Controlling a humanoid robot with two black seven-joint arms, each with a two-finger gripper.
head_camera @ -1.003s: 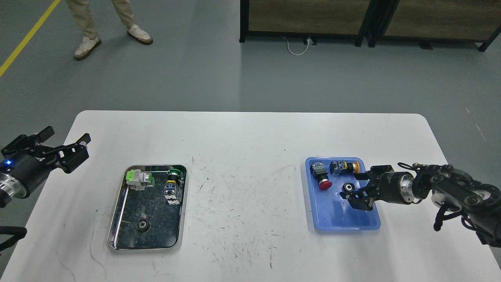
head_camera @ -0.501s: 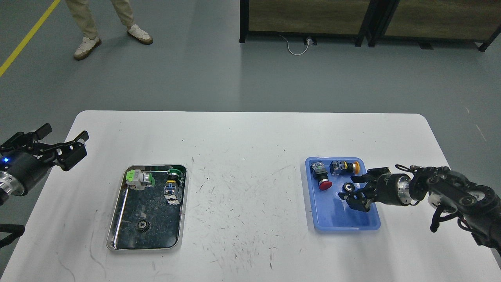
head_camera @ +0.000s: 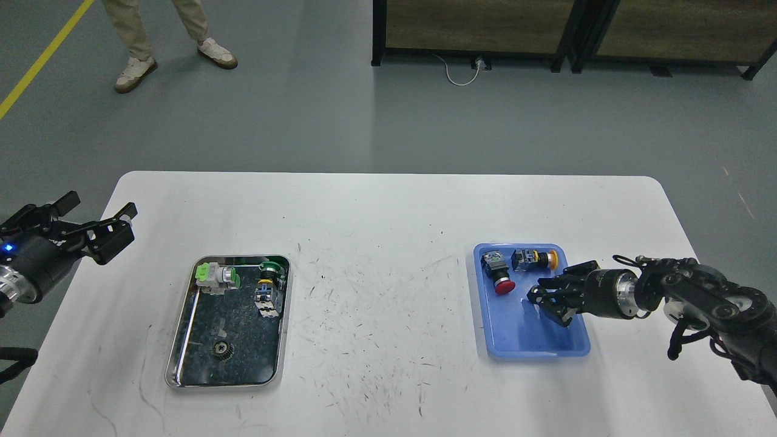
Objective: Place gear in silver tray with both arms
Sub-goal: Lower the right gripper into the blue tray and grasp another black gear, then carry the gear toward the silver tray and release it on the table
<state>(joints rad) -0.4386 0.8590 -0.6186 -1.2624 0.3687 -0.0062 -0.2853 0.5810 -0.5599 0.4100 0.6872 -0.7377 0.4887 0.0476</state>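
The silver tray [head_camera: 181,323] lies on the left half of the white table. A small dark gear [head_camera: 223,350] sits near its front, with a green-capped switch [head_camera: 216,276] and another switch [head_camera: 267,290] at its back. My right gripper [head_camera: 536,296] reaches into the blue tray [head_camera: 522,337]. Its fingers have come together around a second black gear, which they now almost hide. My left gripper [head_camera: 102,206] hovers open and empty above the table's left edge, behind and left of the silver tray.
The blue tray also holds a red push-button [head_camera: 499,274] and a yellow-capped switch [head_camera: 534,259] at its back. A person's legs [head_camera: 170,36] stand on the floor beyond the table's far left. Dark cabinets [head_camera: 546,30] stand at the back.
My right gripper's fingers have closed in on the black gear in the blue tray, which showed between them before. My left gripper has stayed still.
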